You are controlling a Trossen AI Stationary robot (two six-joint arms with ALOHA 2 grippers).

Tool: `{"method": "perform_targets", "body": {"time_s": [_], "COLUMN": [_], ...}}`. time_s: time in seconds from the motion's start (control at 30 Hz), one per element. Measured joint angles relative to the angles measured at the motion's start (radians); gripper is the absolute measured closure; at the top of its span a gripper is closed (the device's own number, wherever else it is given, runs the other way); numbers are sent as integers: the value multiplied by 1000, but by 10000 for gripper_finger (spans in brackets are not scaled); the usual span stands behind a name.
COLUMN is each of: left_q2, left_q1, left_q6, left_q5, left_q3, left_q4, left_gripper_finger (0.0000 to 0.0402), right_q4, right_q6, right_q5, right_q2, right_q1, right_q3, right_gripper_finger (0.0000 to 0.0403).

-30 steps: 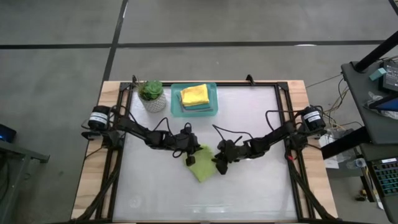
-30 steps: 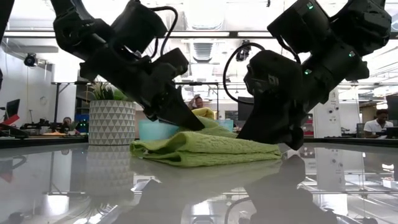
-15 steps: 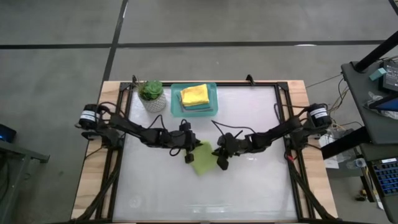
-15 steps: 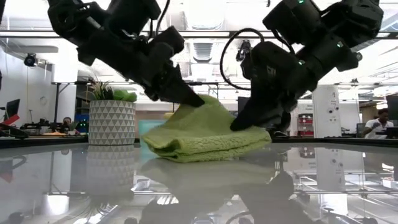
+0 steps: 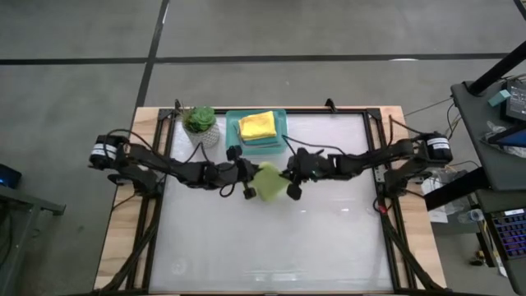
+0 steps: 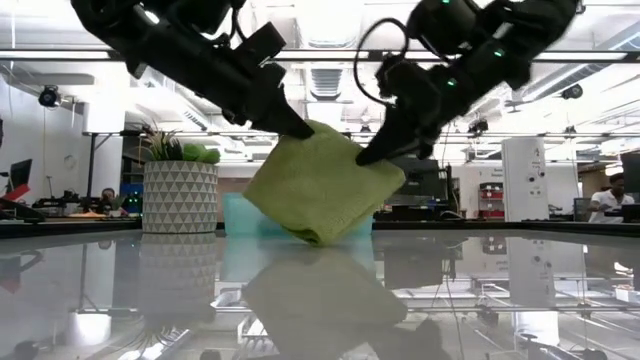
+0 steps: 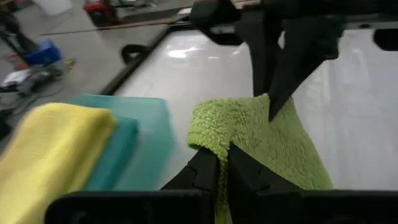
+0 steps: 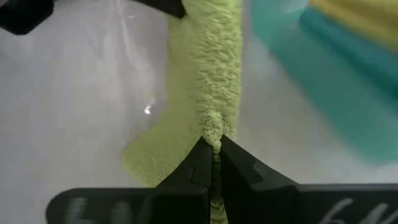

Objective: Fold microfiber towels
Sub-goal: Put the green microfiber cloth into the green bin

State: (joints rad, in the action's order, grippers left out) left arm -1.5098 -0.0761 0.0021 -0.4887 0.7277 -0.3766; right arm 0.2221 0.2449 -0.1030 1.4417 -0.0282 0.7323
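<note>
Glossy white table (image 5: 329, 238) under office ceiling lights: two robot arms hoist a folded lime green towel (image 5: 270, 181) clear of the surface, just in front of the teal tray (image 5: 233, 141). The left gripper (image 5: 248, 173) is closed on the towel's upper left corner, the right gripper (image 5: 289, 178) pinched tight on the opposite one, and the cloth hangs between them as a tilted square, its lowest corner at or just above the tabletop in the low view.

Soft and limp, the towel looks light and drapes wherever it is not supported; its plush pile should give the fingers good purchase, so thin edges and corners, where both grippers have it, appear the sensible places to hold. Held at one corner alone, it would likely sag out of its fold.

A second ago the towel lay bunched flat on the table, farther from the tray; it has since been lifted and carried toward it. A yellow towel (image 5: 257, 125) rests in the tray on a teal-blue towel (image 5: 265, 143), beside a potted plant (image 5: 200, 125).
</note>
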Motion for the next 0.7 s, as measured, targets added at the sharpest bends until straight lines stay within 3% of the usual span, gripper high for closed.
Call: {"method": "perform_targets", "body": {"time_s": [0.4,0.7], "left_q2": [22,23], "left_q1": [185,336], "left_q6": [6,5], "left_q5": [-42,-42], "left_q3": [16,20], "left_q4": [-27,-93], "left_gripper_finger": [398,398], "right_q4": [-354,-526], "right_q6": [-456,-653], "right_q5": [-1,29], "right_q2": [20,233], "right_q1": [-228,-369], "right_q3": [356,675], "right_gripper_finger": [394,394]}}
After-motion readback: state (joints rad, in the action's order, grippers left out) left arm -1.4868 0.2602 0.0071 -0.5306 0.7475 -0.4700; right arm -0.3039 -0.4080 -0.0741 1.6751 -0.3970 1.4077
